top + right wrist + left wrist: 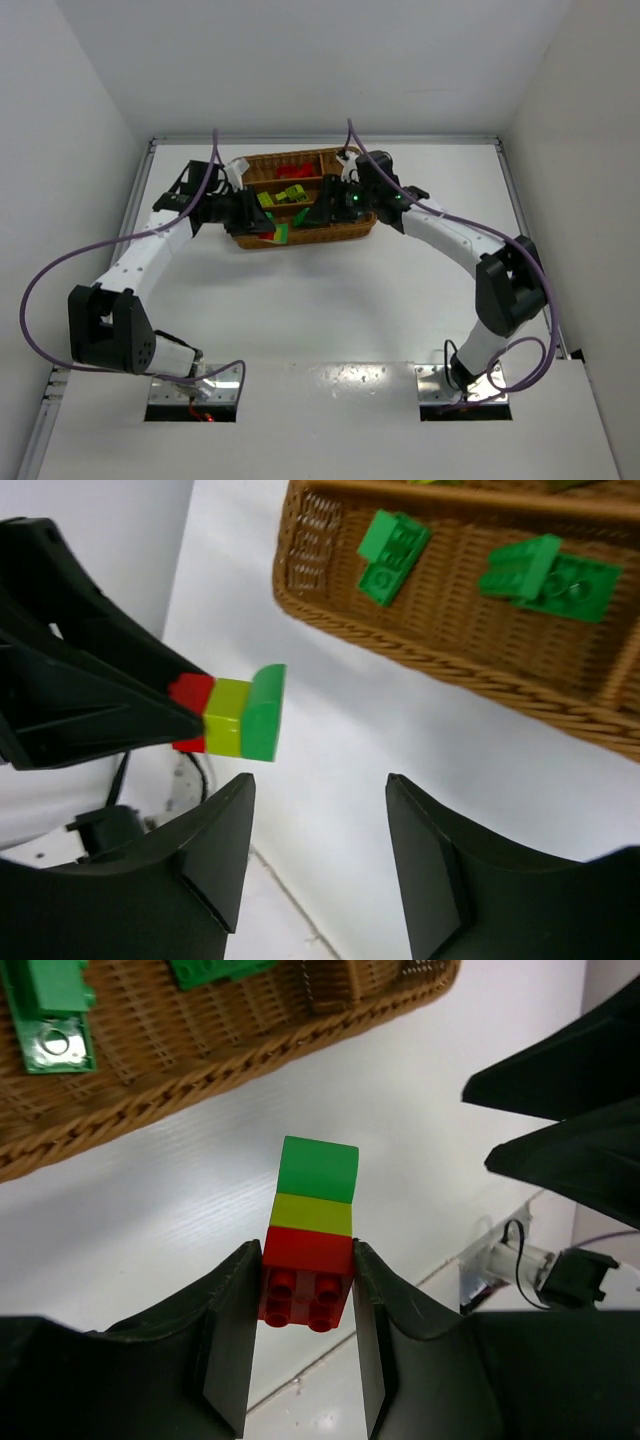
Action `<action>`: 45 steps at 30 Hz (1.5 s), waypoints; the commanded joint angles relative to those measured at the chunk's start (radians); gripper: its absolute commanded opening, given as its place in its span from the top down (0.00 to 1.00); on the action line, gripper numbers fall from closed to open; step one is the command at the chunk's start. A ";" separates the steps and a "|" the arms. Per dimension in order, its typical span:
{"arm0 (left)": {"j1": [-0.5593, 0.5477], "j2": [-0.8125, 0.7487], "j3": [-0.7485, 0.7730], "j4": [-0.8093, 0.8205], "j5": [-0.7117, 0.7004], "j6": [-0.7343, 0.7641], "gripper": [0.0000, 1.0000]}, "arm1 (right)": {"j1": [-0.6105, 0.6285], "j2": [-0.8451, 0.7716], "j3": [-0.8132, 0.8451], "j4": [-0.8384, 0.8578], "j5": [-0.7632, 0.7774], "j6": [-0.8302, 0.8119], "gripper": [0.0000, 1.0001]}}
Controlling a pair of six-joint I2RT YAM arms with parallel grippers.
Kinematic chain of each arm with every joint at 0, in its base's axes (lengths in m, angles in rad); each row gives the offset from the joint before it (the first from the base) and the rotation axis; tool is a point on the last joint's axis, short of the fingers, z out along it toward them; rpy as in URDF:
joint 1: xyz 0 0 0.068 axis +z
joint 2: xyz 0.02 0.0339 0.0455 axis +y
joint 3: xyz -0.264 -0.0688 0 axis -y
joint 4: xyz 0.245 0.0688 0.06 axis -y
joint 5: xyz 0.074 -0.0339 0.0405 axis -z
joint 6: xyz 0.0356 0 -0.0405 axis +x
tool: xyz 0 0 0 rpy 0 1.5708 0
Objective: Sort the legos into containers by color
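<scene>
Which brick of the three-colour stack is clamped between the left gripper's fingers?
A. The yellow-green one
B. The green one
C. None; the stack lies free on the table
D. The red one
D: in the left wrist view the left gripper presses on both sides of the red brick, while the yellow-green brick and the green brick stick out beyond the fingertips.
</scene>
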 commanded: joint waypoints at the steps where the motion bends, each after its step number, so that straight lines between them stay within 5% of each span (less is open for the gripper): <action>1: 0.011 -0.012 -0.011 0.064 0.095 0.021 1.00 | 0.009 -0.003 -0.013 0.070 -0.073 0.109 0.43; 6: 0.030 -0.054 -0.089 0.192 0.246 -0.017 1.00 | -0.002 -0.003 -0.046 0.213 -0.178 0.111 0.38; 11: 0.063 -0.030 -0.136 0.382 0.554 -0.075 1.00 | -0.052 -0.025 -0.124 0.348 -0.391 0.097 0.18; 19: 0.063 0.005 -0.126 0.423 0.696 -0.056 1.00 | -0.062 -0.025 -0.147 0.458 -0.577 0.089 0.10; 29: 0.073 0.005 -0.107 0.432 0.687 -0.065 1.00 | -0.019 0.027 -0.096 0.469 -0.629 0.090 0.39; 35: 0.073 -0.004 -0.107 0.432 0.696 -0.065 1.00 | 0.004 0.050 -0.087 0.492 -0.654 0.090 0.47; 43: 0.073 -0.004 -0.107 0.432 0.687 -0.074 1.00 | 0.004 0.050 -0.098 0.538 -0.642 0.123 0.82; 45: 0.073 -0.004 -0.107 0.432 0.678 -0.074 1.00 | 0.004 0.039 -0.110 0.538 -0.611 0.123 0.84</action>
